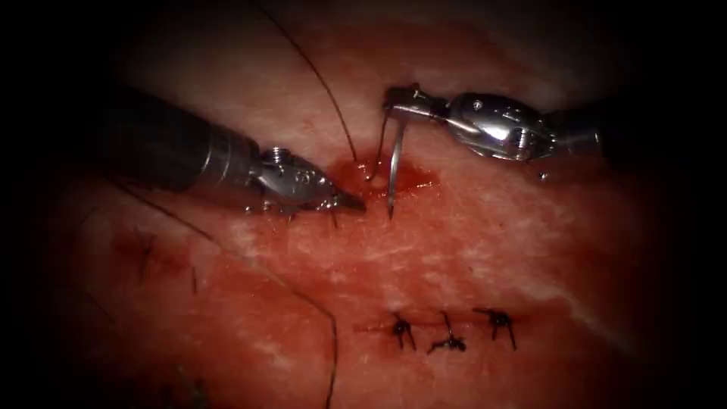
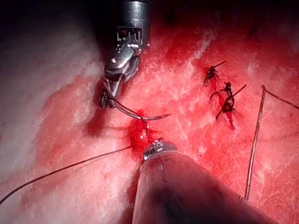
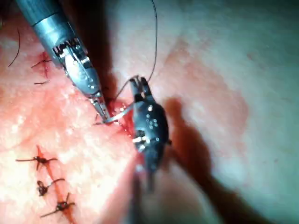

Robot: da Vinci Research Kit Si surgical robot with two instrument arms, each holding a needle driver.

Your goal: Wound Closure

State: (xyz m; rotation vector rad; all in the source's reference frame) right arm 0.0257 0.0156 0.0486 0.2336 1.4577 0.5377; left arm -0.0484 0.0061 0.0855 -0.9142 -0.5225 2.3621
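Note:
My right tool (image 1: 394, 98) (image 2: 107, 99) (image 3: 140, 85) is shut on the curved needle (image 1: 394, 167) (image 2: 140, 115) (image 3: 119, 116) near its tail end. The needle hangs down across a pool of red fluid (image 1: 409, 182) on the tissue, and its point looks free at the surface. My left tool (image 1: 356, 203) (image 3: 103, 112) reaches in from the left, jaws shut and holding nothing, its tip a little left of the needle's point. Dark thread (image 1: 326, 83) (image 2: 70, 167) (image 3: 155, 37) runs from the red pool up and away, and a thin strand drops from the right jaws into the pool.
Three knotted stitches (image 1: 448, 341) (image 2: 226, 95) (image 3: 44, 186) lie in a row lower on the tissue. Older stitch ends (image 1: 144, 254) sit at the left. A loose loop of thread (image 1: 333, 341) (image 2: 254, 140) trails over the tissue below the left tool's shaft (image 2: 187, 186).

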